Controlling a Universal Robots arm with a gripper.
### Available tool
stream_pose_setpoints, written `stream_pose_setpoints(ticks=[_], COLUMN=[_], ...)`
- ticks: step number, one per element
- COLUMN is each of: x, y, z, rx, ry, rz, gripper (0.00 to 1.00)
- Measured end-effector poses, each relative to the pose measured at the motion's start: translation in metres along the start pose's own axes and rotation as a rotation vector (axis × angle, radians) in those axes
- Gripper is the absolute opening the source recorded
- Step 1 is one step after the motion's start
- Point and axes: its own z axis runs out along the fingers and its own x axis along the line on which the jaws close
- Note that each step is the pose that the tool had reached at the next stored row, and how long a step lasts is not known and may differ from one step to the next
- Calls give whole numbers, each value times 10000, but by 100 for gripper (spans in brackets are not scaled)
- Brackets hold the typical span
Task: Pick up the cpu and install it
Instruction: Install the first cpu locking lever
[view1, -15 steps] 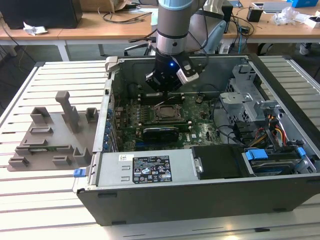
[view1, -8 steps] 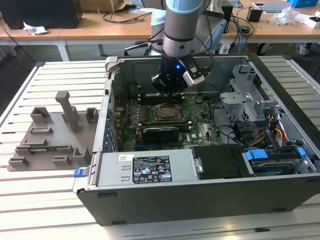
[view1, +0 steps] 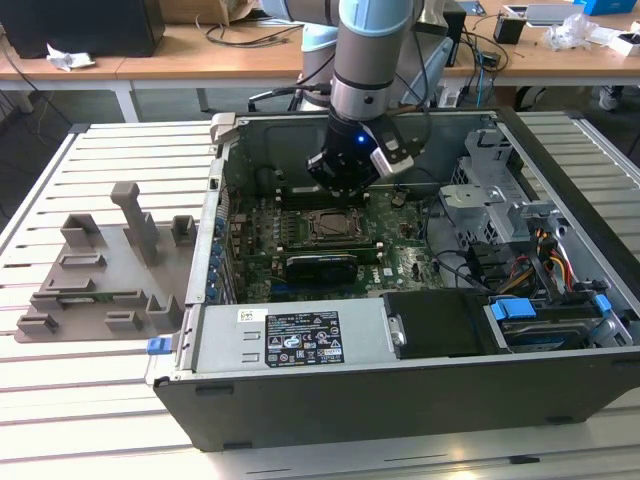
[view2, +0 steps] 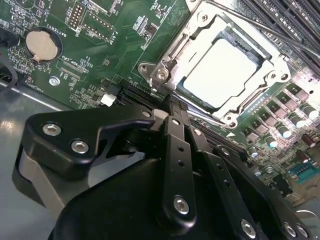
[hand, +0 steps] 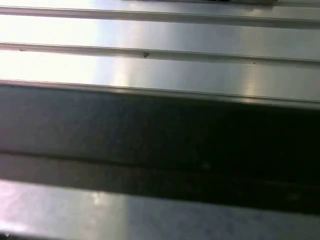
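Cpu (view2: 220, 72) flat in socket frame (view2: 165, 60), square; hand (view2: 172, 107) closed, empty.

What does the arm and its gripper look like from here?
The silver-grey tubular arm has a pale blue joint cap, with a blue light glowing at its black wrist. The matte black gripper has linkage bars with silver screws. Dark cables trail behind the arm.

A slatted silver-grey metal table (view1: 100, 150) is catching bright light in the exterior view. Long wooden desks (view1: 150, 60) strewn with cables are standing behind it, over a dark floor (view1: 40, 130).
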Motion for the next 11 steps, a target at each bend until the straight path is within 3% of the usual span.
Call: stream_pose_setpoints(ticks=[11], x=[-13], y=[-36], z=[23], rx=[8], ry=[4], rz=[1], gripper=[11])
